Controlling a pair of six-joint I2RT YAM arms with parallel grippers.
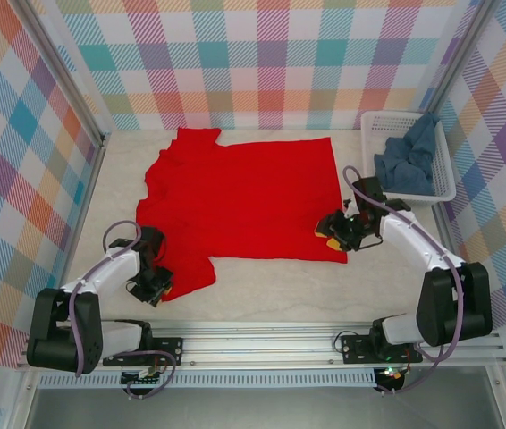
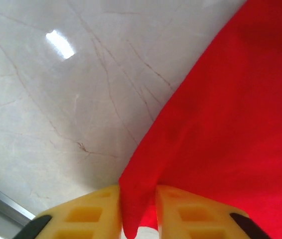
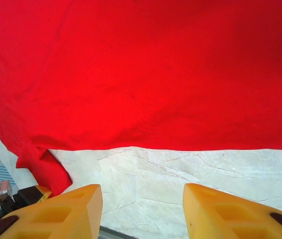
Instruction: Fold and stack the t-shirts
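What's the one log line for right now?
left gripper: closing on red t-shirt | right gripper: open, gripping nothing | blue-grey t-shirt: in basket

No readable text, label, brand, number or sign on the red t-shirt [image 1: 244, 192], white basket [image 1: 368, 143] or table [image 1: 271, 290].

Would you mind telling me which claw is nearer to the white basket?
Right. The right claw is at the red shirt's near right corner, just left of the basket; the left claw is closing on the shirt over on the table's left side.
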